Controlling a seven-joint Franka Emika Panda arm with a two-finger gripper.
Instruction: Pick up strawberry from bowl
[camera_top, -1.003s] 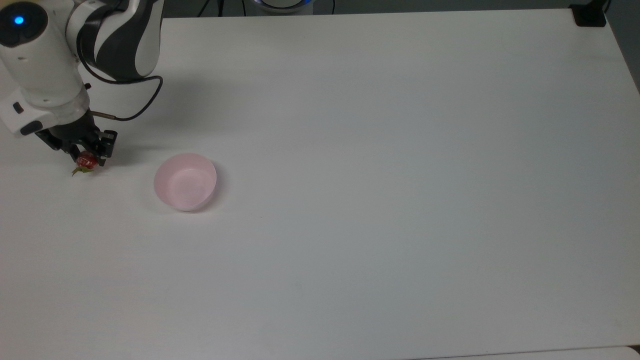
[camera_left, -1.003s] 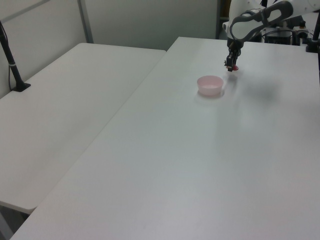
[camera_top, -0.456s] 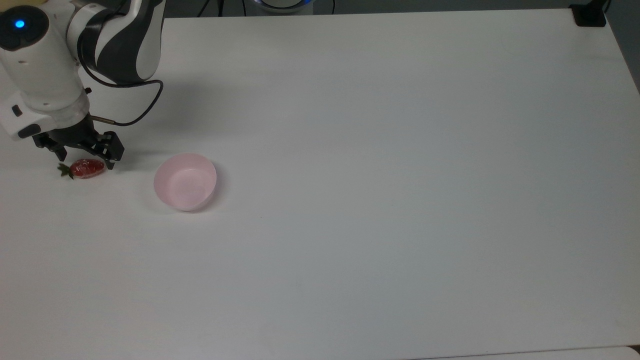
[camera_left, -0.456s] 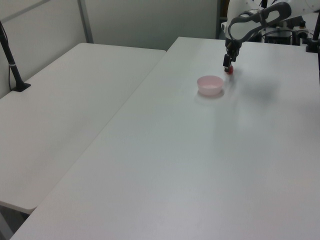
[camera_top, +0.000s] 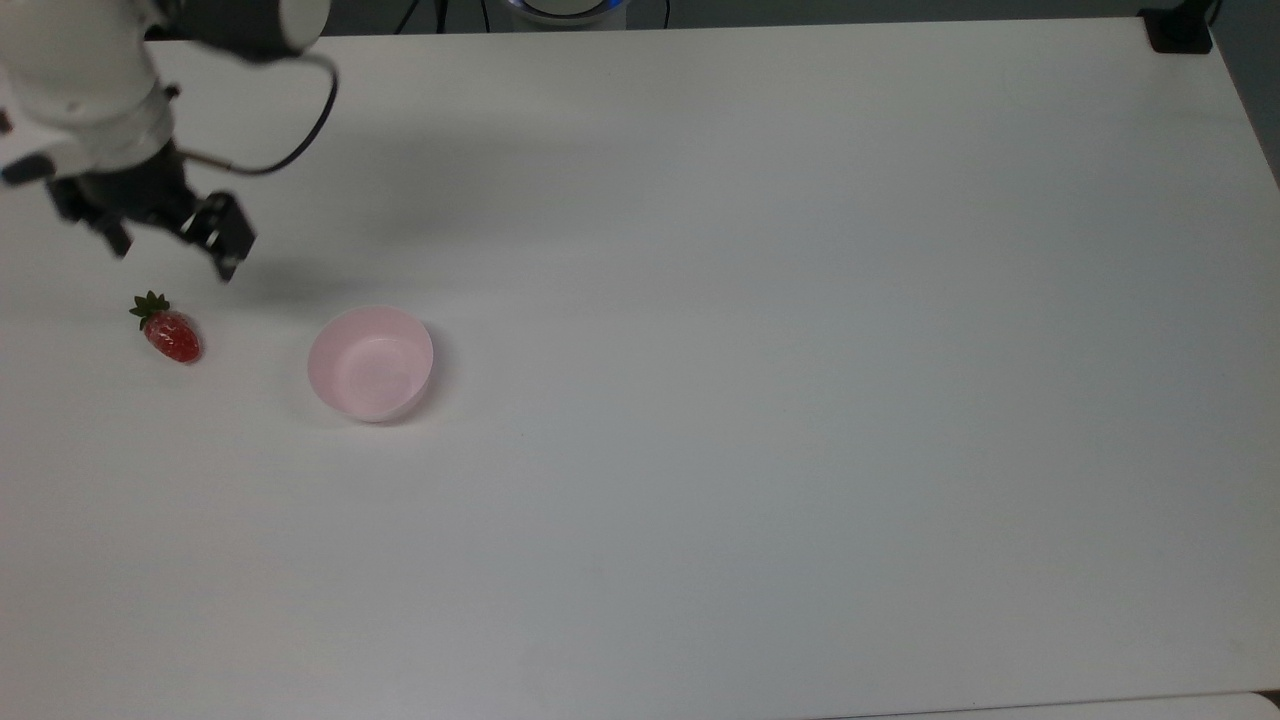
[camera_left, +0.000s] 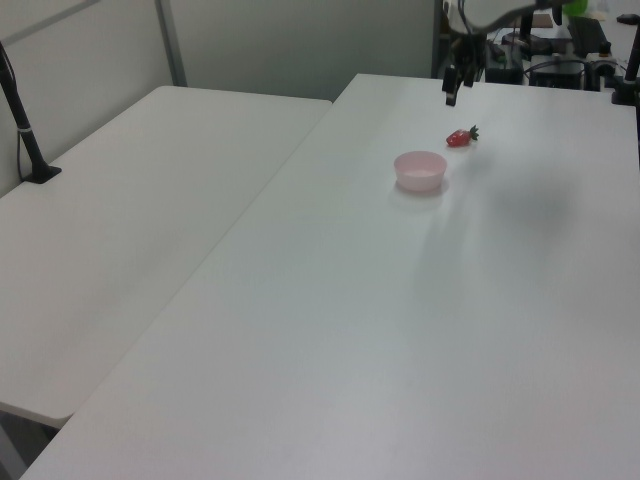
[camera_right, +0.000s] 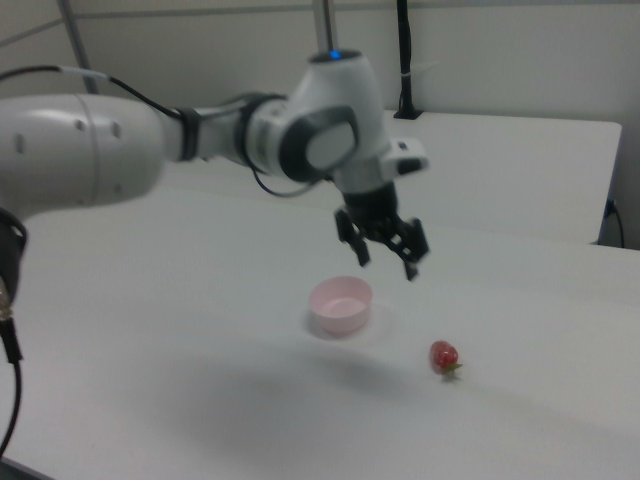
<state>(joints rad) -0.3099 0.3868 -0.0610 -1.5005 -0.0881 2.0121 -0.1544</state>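
The red strawberry (camera_top: 172, 334) with its green cap lies on the white table (camera_top: 760, 360), to the top view's left of the pale pink bowl (camera_top: 370, 362), which holds nothing. It shows too in the left view as the strawberry (camera_left: 460, 137) beyond the bowl (camera_left: 420, 170), and in the right view as the strawberry (camera_right: 444, 357) right of the bowl (camera_right: 340, 305). My gripper (camera_top: 172, 252) hangs open above the table, raised over the strawberry with nothing between its fingers. The gripper (camera_right: 385, 262) is clearly spread in the right view, and the gripper (camera_left: 452, 90) is high in the left view.
A second white table (camera_left: 140, 220) adjoins on the left view's left, with a black post (camera_left: 25, 130) on it. A black clamp (camera_top: 1178, 30) sits at the top view's far right corner. Cables and equipment (camera_left: 560, 60) stand behind the arm.
The gripper opened and let go of the strawberry, which now lies on the table beside the bowl. The gripper then rose well above it.
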